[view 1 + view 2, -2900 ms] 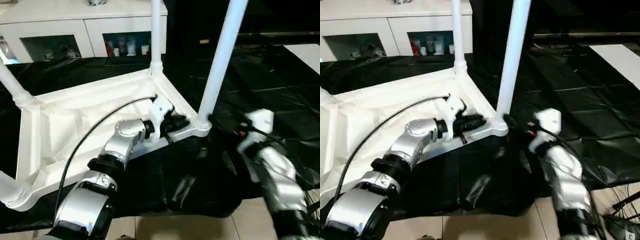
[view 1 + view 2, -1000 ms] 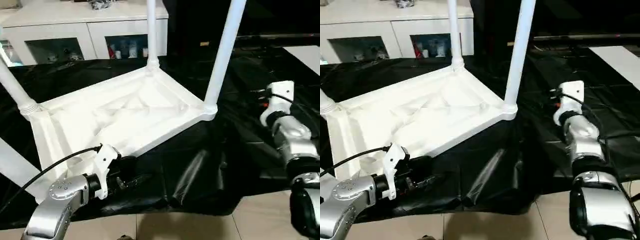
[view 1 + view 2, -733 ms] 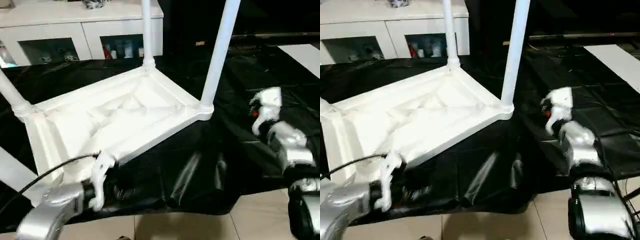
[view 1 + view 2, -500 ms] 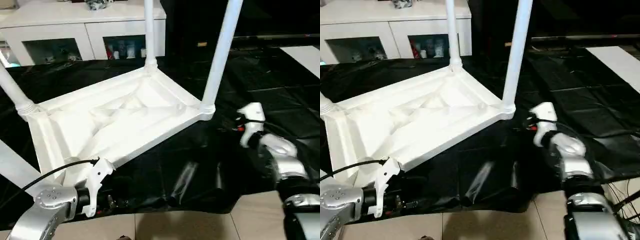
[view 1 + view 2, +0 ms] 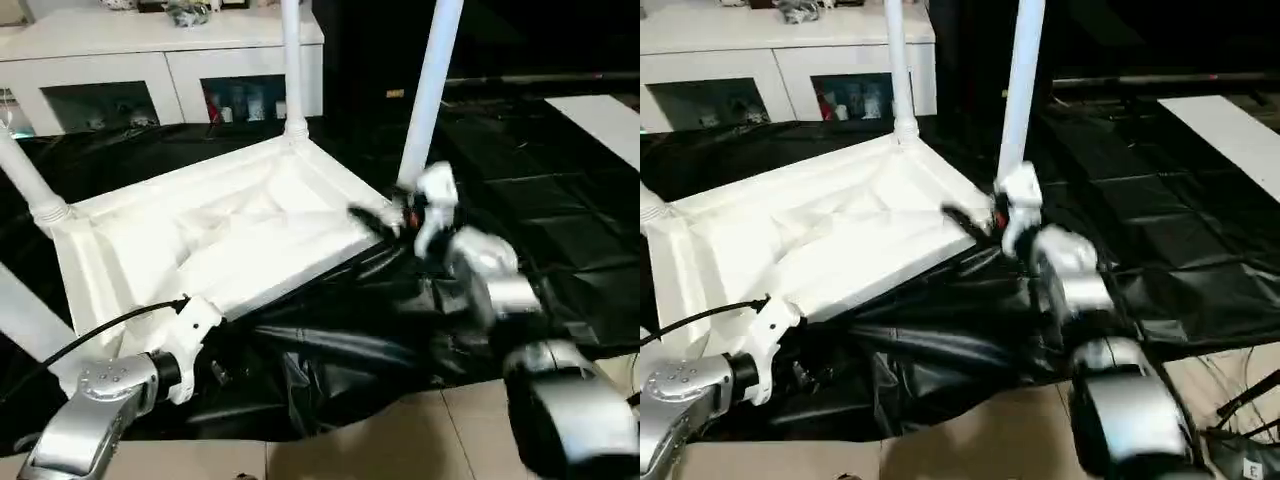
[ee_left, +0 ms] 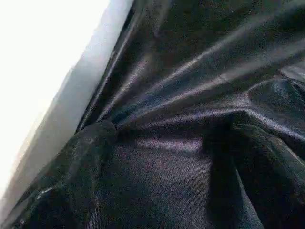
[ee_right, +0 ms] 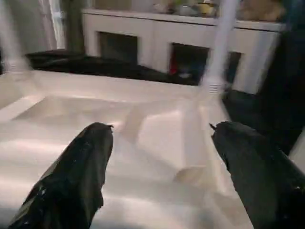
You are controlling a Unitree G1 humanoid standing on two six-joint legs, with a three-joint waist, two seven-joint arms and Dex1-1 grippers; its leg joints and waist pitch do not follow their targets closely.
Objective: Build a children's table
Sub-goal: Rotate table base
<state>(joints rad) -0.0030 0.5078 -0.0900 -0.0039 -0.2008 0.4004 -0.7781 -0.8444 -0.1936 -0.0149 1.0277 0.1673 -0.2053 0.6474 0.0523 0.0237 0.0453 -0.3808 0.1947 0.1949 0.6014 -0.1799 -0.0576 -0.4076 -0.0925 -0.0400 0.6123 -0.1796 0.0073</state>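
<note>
The white table (image 5: 220, 235) lies upside down on the black-draped desk (image 5: 560, 220), legs (image 5: 428, 95) pointing up. The right gripper (image 7: 159, 157) hangs open over its near corner, holding nothing; the left gripper (image 5: 215, 375) sits open beside the front rim.

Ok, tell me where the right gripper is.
In the left eye view the right gripper reaches over the near right corner of the upturned table top, beside the leg standing there, fingers open.
</note>
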